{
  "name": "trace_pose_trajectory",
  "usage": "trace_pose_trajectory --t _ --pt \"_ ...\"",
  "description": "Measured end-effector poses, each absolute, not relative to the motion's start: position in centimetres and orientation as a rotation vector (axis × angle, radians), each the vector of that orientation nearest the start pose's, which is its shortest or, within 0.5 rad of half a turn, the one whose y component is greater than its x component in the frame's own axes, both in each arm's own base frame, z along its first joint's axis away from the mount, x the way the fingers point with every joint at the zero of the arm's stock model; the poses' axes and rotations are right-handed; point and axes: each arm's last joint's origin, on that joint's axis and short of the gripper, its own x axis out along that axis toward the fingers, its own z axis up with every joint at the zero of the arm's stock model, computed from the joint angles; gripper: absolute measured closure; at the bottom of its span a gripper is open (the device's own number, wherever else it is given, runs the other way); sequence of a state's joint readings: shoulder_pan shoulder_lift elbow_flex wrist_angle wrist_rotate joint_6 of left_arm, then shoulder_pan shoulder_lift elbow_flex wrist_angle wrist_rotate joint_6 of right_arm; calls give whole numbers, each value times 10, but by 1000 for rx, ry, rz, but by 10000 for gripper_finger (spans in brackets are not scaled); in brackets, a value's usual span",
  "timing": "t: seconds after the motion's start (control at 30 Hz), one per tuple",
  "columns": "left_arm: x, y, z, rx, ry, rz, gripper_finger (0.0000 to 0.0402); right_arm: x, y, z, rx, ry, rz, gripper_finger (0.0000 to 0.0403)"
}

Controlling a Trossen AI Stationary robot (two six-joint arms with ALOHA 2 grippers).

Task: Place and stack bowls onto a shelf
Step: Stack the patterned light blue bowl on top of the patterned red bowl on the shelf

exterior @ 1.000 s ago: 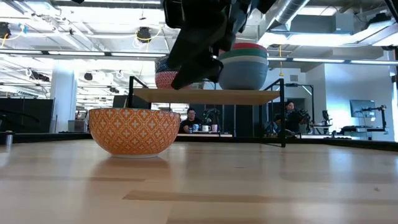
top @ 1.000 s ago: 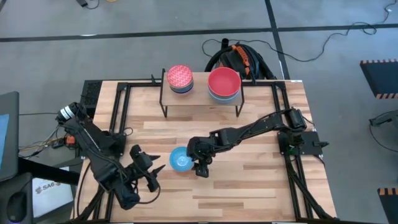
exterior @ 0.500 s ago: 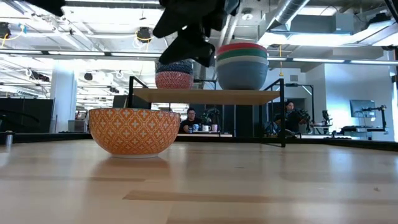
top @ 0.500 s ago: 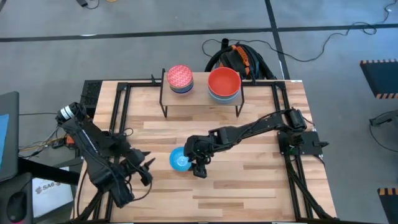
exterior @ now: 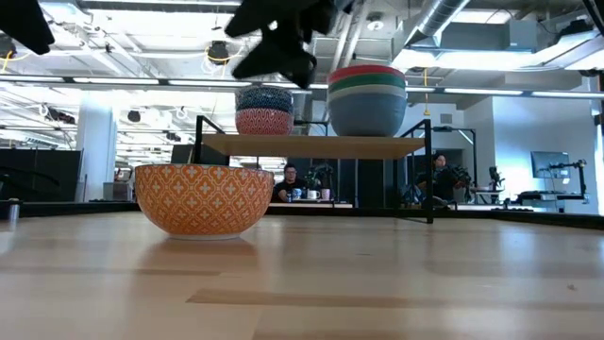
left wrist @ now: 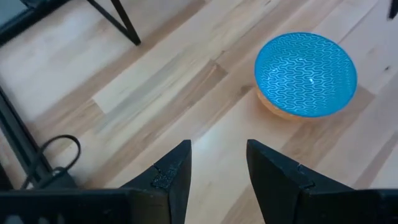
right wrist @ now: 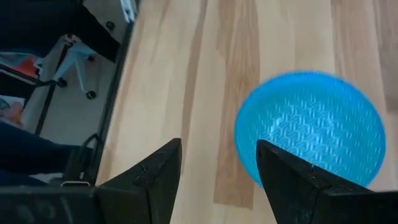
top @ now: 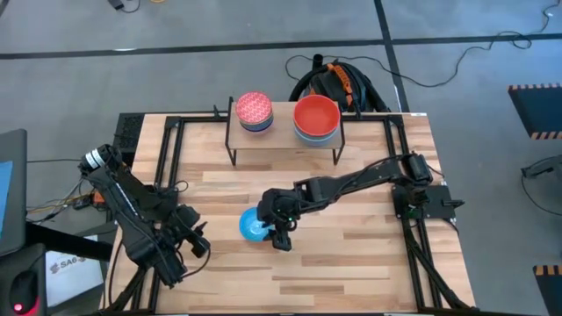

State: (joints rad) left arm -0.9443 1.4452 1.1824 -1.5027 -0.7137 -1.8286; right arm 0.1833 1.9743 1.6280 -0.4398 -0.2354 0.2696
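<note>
A bowl, blue inside and orange-patterned outside, rests on its base on the tabletop. My right gripper hovers open just above and to the right of it, high in the low view, with the bowl beyond its fingers. My left gripper stands open over the table's near left and looks toward the bowl. On the shelf stand two stacks: a red-patterned bowl on a blue one, and a red bowl topping several others.
Black metal frame rails run along the table's left and right sides. A vacuum cleaner stands on the floor behind the shelf. Bare wood lies between the shelf's legs and the bowl.
My right gripper has risen straight up from beside the bowl, staying open; the bowl has stayed in place on the table. My left gripper has drawn back toward the table's left edge and turned about its wrist.
</note>
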Motion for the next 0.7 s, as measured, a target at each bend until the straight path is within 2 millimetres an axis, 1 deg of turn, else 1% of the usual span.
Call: trace_pose_trajectory --t 0.23,0.4,0.5,0.57,0.63,0.7 --pt "143 -165 272 -255 834 792 262 442 89 286 243 731 321 168" --pt "141 -164 272 -247 869 806 262 444 89 310 216 674 340 168" --pt "139 -163 268 -243 900 818 262 444 89 322 184 644 354 168" --pt "138 -162 263 -253 925 836 262 439 91 337 147 610 375 168" --pt "138 -163 256 -282 918 844 262 436 94 356 116 529 399 168" --pt "140 -164 251 -303 884 827 262 426 93 375 101 494 405 168"
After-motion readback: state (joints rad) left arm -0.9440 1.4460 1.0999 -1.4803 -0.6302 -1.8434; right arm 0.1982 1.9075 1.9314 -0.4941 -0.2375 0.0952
